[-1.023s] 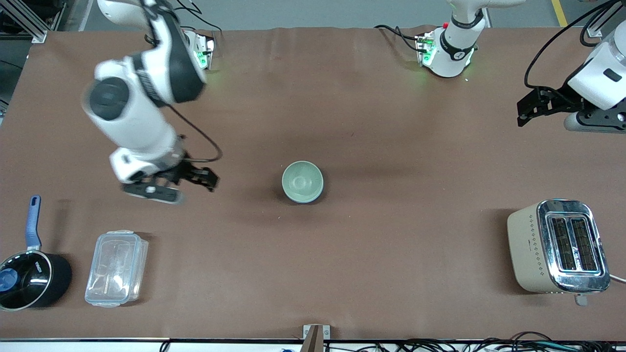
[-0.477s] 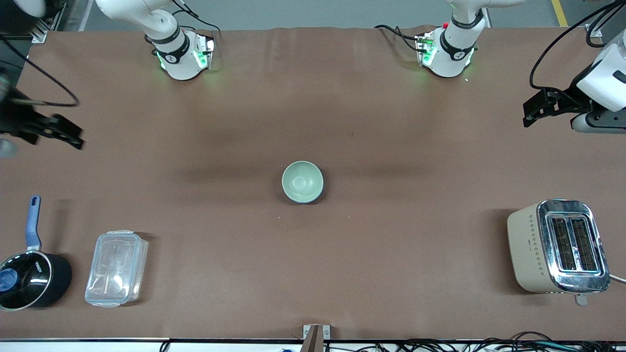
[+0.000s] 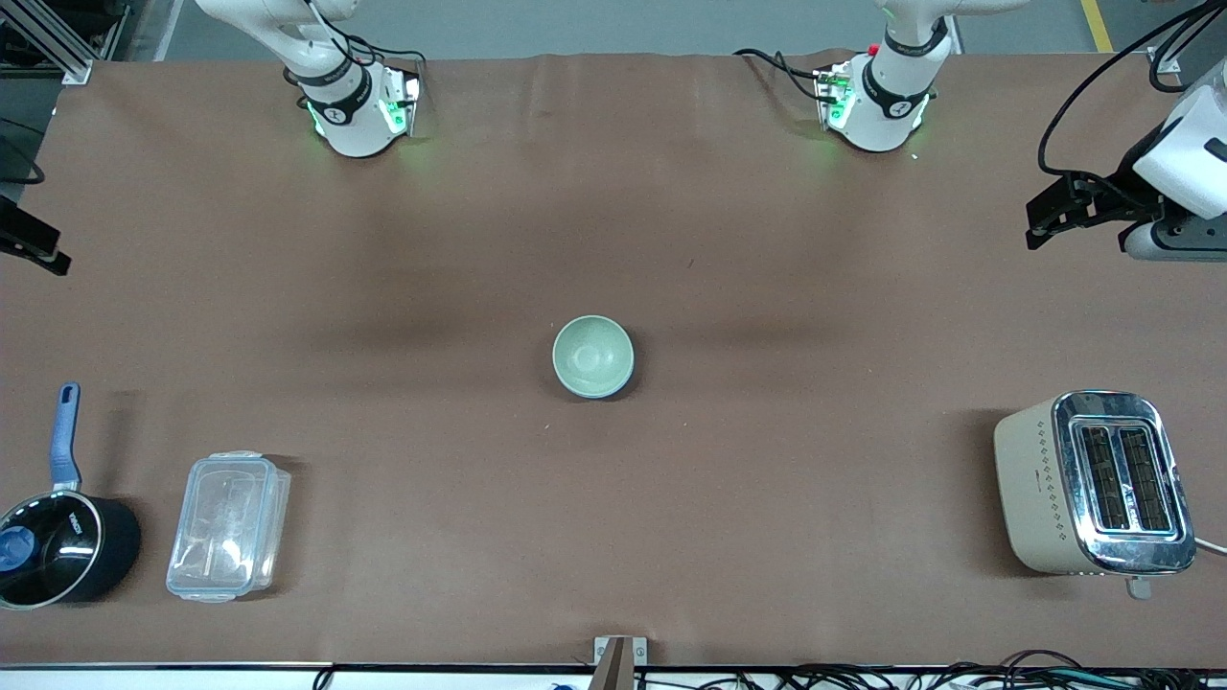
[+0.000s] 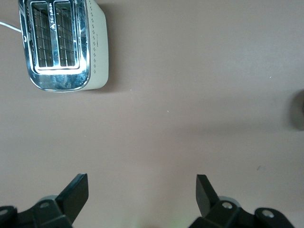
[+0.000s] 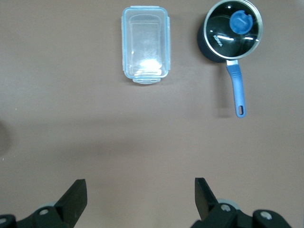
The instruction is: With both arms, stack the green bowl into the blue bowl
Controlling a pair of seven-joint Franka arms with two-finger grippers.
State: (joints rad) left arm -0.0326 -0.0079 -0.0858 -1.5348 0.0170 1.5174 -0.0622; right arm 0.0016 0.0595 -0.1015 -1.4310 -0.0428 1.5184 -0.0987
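Blue bowl [image 3: 628, 376] mostly hidden under green bowl [image 3: 592, 356]; left pincer [image 4: 142, 192] and right pincer [image 5: 140, 197] spread, empty.

The green bowl [image 3: 592, 356] – pale, glossy, upright – sits nested inside the blue bowl [image 3: 613, 388], of which only a thin rim shows, mid-desk [image 3: 671, 240].

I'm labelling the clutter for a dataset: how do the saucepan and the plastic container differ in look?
The saucepan is round and black with a blue handle; the plastic container is rectangular, clear, and has no handle. The saucepan has a blue knob at its middle; the plastic container has a flat, clear lid. Both sit side by side at the right arm's end of the table, near the front camera.
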